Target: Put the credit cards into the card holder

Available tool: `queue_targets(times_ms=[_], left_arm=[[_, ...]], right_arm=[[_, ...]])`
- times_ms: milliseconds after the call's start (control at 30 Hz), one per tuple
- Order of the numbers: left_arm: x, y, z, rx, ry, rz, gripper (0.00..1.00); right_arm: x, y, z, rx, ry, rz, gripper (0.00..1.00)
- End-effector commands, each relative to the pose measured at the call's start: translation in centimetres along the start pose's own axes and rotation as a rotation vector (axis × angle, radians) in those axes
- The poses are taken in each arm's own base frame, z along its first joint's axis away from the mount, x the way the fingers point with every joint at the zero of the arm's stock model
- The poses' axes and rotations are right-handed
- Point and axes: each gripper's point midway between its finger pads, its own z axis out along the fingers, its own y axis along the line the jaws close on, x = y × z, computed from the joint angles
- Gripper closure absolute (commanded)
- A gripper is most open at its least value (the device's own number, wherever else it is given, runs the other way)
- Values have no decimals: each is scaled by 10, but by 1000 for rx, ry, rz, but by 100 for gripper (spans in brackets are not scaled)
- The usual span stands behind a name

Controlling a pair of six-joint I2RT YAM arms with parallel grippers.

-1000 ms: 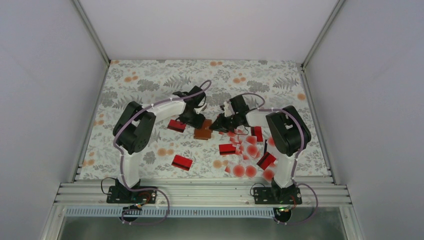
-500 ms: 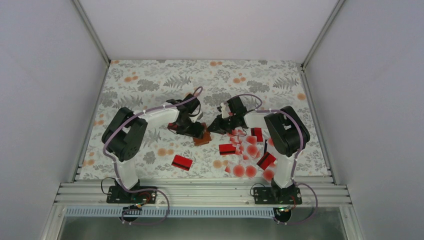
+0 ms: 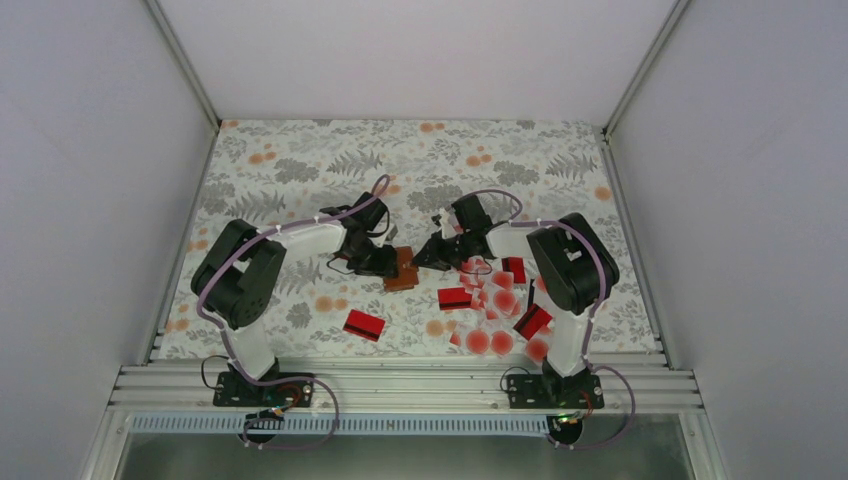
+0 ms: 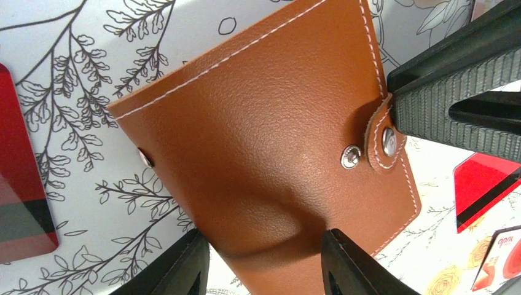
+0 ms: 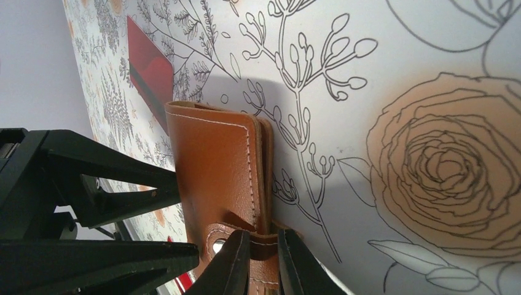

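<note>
Card holder [image 3: 402, 268], brown leather with white stitching and three metal studs showing, lies folded near the middle of the floral counter [image 3: 300, 150], well apart from every edge. The right claw [image 5: 261, 263] is pinched almost closed on its snap tab. The left claw [image 4: 265, 263] is spread wide, fingers down on the holder's other end. A striped red card [image 4: 18, 178] lies just beside it and a lone red card [image 3: 364, 324] sits nearer the bases. Three more lie among the red-dot cards [image 3: 495, 310] heaped to the right, too overlapped to count. One bears unreadable red writing.
</note>
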Motion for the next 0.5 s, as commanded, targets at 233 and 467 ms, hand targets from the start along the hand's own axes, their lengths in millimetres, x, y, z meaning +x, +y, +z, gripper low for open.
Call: queue_targets(times_ms=[233, 467], left_arm=[[5, -1, 18, 41, 11, 0, 64], [5, 14, 18, -47, 16, 4, 70]], right_arm=[[9, 33, 3, -58, 23, -51, 87], [17, 36, 6, -40, 39, -60, 87]])
